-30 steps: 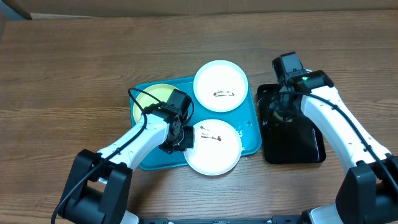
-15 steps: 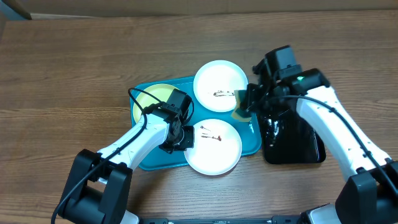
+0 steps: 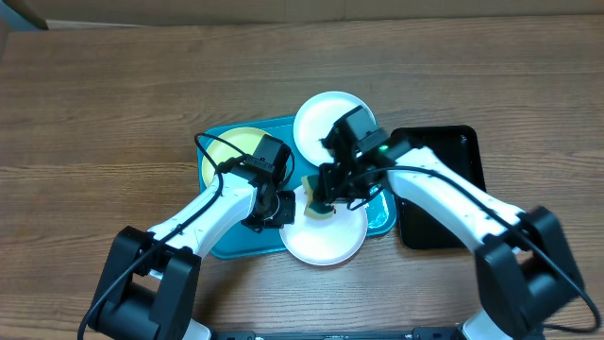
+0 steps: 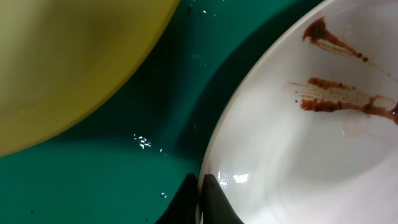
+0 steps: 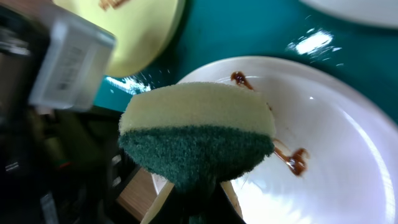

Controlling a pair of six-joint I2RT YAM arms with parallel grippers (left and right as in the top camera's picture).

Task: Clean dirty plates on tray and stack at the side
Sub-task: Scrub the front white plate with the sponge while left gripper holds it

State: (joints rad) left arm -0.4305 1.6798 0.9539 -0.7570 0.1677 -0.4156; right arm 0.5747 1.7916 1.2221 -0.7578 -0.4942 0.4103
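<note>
Yellow-and-green sponge [image 5: 196, 134], pinched in the right hand [image 5: 194, 202], hangs over the smeared near white plate [image 3: 332, 238]; the left hand [image 4: 200, 190] pinches that plate's rim on the turquoise tray [image 3: 381, 219].

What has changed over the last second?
The right gripper carried the sponge left from above the black tray; it is now over the near white plate, by the smears. The left gripper kept its pinch on that plate's rim. The far white plate, the yellow-green plate and the blue tray did not move.
</note>
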